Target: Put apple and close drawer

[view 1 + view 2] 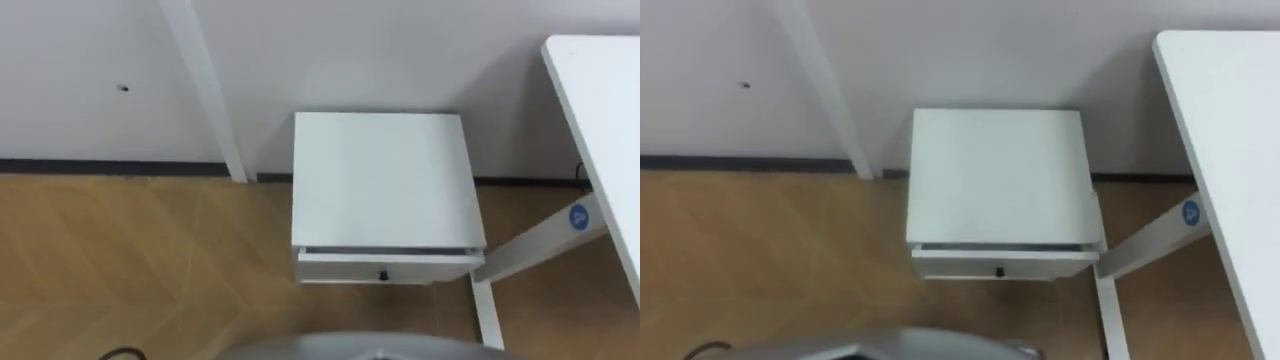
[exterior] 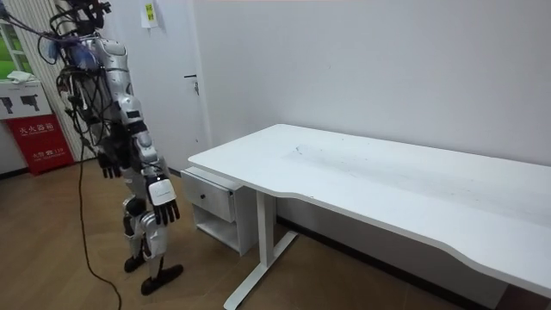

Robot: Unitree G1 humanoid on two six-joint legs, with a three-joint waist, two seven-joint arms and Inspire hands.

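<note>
We are standing at the cabinet [image 1: 378, 175], left hand [image 2: 110, 164] and right hand [image 2: 164, 202] hanging, fingers relaxed and empty, judging the drawer [image 1: 385, 265], slightly ajar, light and free-sliding, best pushed on its front.

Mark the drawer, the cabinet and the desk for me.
drawer [image 1: 340, 268]: left eye view, left half of its front panel.
cabinet [image 1: 378, 175]: left eye view, middle of its top.
desk [image 1: 600, 100]: left eye view, tabletop near its corner.

Backed by a white wall [image 1: 400, 50] with dark baseboard [image 1: 100, 166]; laid with a herringbone wooden floor [image 1: 150, 260]; furnished with a long white table [image 2: 387, 181].
</note>
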